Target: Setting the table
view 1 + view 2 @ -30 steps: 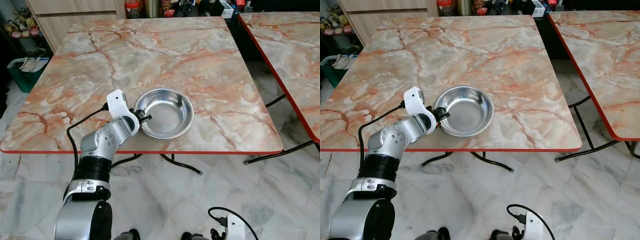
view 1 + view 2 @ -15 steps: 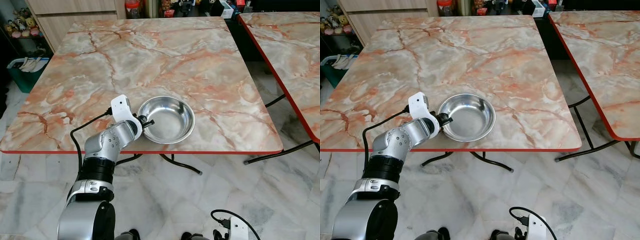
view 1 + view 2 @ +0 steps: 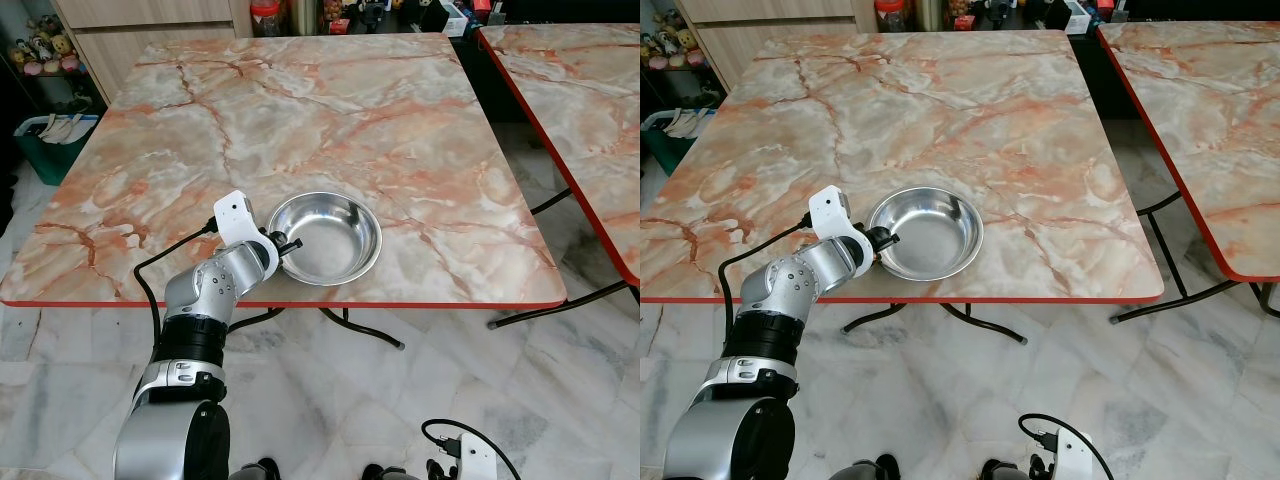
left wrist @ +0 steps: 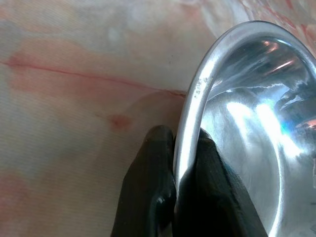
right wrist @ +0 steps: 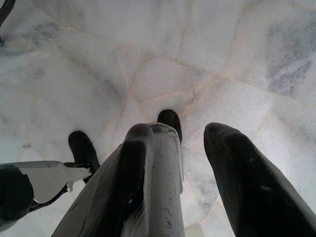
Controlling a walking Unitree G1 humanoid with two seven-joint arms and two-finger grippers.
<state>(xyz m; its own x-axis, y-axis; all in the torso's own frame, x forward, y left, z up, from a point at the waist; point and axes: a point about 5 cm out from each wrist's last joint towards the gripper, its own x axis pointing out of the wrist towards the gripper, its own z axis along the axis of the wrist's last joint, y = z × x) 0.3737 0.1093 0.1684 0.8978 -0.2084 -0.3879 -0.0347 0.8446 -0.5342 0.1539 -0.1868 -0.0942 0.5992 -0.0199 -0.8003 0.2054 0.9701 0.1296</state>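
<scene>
Left pincer (image 4: 181, 163) astride bowl (image 3: 325, 238) rim, wrist view

The left arm (image 3: 205, 295) is silver with perforated joint housing, black collar band, white wrist-camera block (image 3: 237, 217), looping black cable (image 3: 160, 262), and black fingers (image 4: 148, 197).

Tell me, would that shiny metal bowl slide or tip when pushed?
The steel bowl looks rigid and light. Polished on smooth marble table, it probably slides easily. The left pincer grips only its thin rim, so it might tilt.
</scene>
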